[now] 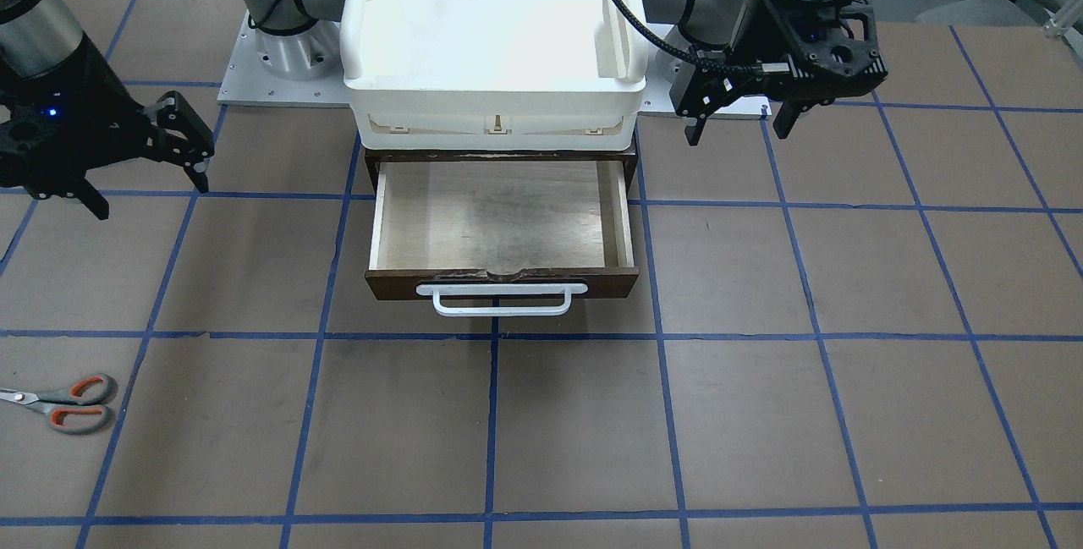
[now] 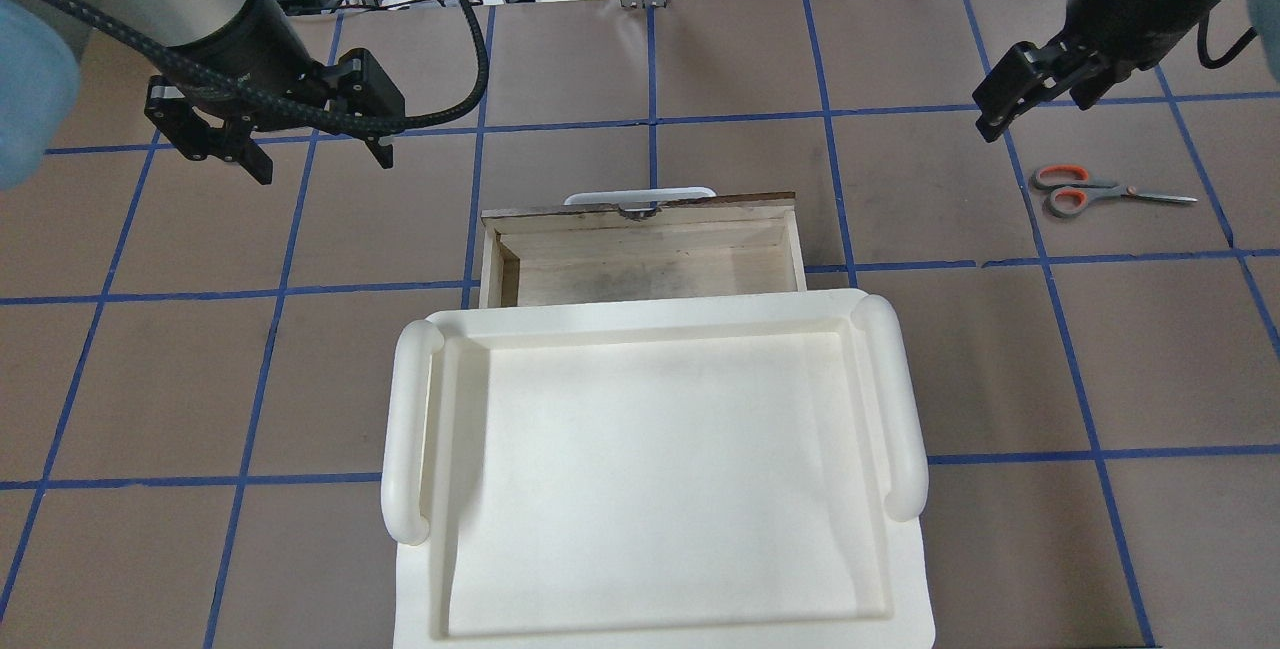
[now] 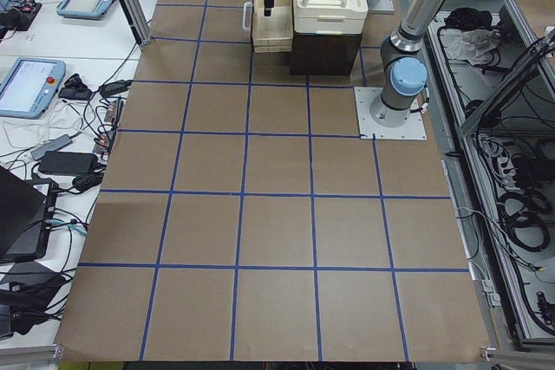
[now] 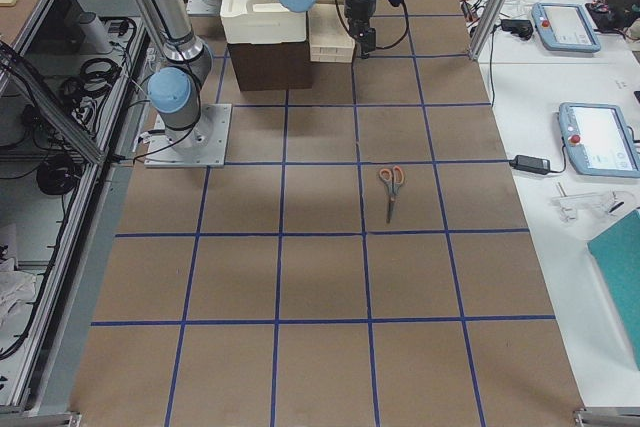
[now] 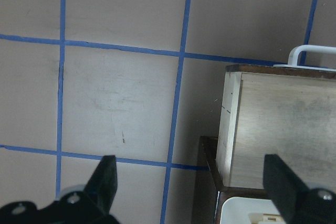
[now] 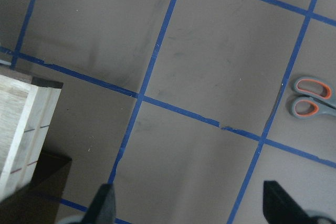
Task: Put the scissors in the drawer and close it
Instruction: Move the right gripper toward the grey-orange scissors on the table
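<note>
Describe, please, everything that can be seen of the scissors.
The scissors are a small pair with grey handles, orange inside the two loops, and slim silver metal blades. The blades are shut together. They lie flat on the brown table, on the robot's right side, well apart from the open drawer. The handles point toward the drawer and the blade tips point away from it. Only the table touches them; no gripper holds them.

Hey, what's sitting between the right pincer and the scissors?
Nothing: in the front-facing view, only bare table crossed by a blue tape line separates the right pincer from the scissors.
</note>
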Controlling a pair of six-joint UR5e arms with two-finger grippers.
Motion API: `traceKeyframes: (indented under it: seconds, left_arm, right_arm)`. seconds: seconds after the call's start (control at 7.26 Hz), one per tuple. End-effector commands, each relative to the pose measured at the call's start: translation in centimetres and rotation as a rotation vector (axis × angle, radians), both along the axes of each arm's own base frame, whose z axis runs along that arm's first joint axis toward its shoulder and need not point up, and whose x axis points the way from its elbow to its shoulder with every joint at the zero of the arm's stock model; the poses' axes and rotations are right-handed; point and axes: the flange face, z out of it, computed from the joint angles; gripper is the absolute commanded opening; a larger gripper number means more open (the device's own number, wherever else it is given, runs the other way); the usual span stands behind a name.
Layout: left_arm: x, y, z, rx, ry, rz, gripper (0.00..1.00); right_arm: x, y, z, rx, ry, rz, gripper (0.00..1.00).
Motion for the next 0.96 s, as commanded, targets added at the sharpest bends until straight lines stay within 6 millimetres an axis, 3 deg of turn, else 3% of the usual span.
traceKeyframes:
  seconds: [0.0, 0.14, 0.28, 0.55, 0.69, 0.83]
  left_arm:
    - [0.0, 0.0, 0.0, -0.001, 0.0, 0.0, 1.0]
    - [0.0, 0.0, 0.0, -0.001, 0.0, 0.0, 1.0]
    - [0.0, 0.0, 0.0, -0.001, 0.0, 0.0, 1.0]
    - [0.0, 0.0, 0.0, -0.001, 0.0, 0.0, 1.0]
    - [0.0, 0.0, 0.0, -0.001, 0.0, 0.0, 1.0]
    - [0.0, 0.0, 0.0, -0.001, 0.0, 0.0, 1.0]
  right_arm:
    - [-5.8, -1.6, -2.5, 0.024, 0.008, 0.237, 1.0]
    - [-8.7, -2.6, -4.0, 0.014, 0.027, 0.414, 1.0]
    - [-10.2, -2.8, -4.4, 0.011, 0.075, 0.483, 1.0]
    - [-10.5, -2.9, -5.2, 0.035, 0.089, 0.484, 1.0]
    - [-11.0, -3.9, -6.6, 0.034, 0.084, 0.498, 1.0]
    - [-12.9, -5.5, -8.7, 0.007, 0.11, 0.665, 1.0]
